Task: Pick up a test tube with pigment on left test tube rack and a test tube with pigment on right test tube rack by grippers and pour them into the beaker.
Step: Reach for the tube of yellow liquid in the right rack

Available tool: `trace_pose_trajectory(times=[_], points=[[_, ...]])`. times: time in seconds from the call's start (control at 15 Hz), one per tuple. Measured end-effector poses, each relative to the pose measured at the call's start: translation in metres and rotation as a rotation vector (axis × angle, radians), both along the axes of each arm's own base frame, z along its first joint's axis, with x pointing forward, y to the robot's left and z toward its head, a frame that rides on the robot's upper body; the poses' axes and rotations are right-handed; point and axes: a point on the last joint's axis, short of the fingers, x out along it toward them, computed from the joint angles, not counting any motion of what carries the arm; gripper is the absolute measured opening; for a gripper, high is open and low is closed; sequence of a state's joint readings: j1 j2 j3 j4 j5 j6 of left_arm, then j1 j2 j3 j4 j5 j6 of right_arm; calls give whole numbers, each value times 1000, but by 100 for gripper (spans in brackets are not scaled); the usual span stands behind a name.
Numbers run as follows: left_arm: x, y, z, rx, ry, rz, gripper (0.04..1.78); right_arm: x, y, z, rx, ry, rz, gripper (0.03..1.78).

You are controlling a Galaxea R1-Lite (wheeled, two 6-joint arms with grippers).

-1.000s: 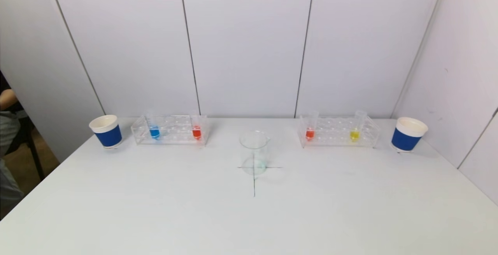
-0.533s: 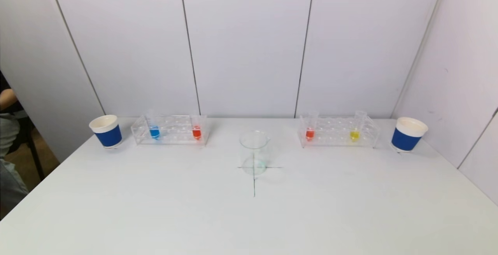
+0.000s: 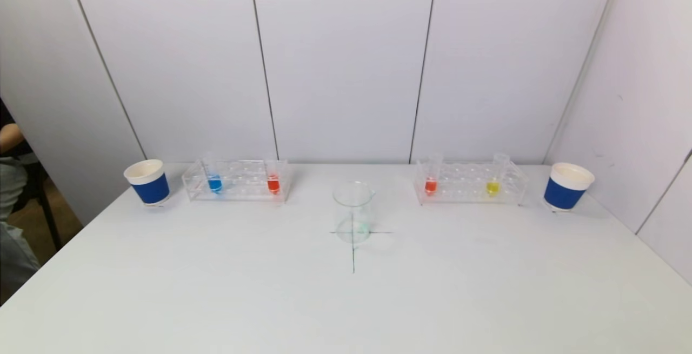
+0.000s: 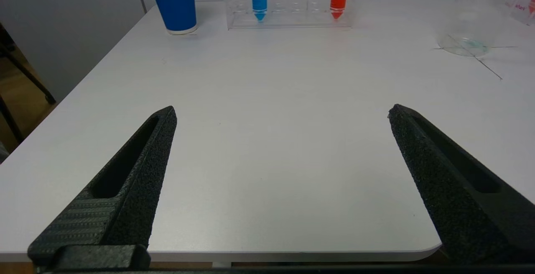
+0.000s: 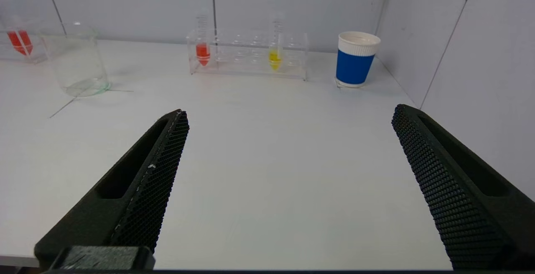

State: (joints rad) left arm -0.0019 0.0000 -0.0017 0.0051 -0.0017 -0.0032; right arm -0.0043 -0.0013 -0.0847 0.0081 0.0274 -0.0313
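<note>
A clear beaker (image 3: 353,212) stands on a cross mark at the table's middle. The left clear rack (image 3: 237,181) holds a blue-pigment tube (image 3: 214,182) and a red-pigment tube (image 3: 273,182). The right clear rack (image 3: 470,184) holds a red-pigment tube (image 3: 431,184) and a yellow-pigment tube (image 3: 492,186). My left gripper (image 4: 282,113) is open and empty over the table's near left edge, far from the left rack (image 4: 290,4). My right gripper (image 5: 290,115) is open and empty over the near right edge, far from the right rack (image 5: 248,54). Neither gripper shows in the head view.
A blue and white paper cup (image 3: 147,182) stands left of the left rack. Another blue and white paper cup (image 3: 567,186) stands right of the right rack. White wall panels close the back and right side. A person sits beyond the table's left edge (image 3: 11,224).
</note>
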Motion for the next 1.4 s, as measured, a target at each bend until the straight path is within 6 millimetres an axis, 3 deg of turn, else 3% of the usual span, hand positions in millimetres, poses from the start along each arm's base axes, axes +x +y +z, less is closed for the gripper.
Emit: trace_pose_trajectory(times=[0.67,1.4], points=[[0,0,0,1,0,0,177,-19,1,56,-7,-19,64,177],[0,0,0,0,0,0,177,22,3,135,-6,58,172,177]])
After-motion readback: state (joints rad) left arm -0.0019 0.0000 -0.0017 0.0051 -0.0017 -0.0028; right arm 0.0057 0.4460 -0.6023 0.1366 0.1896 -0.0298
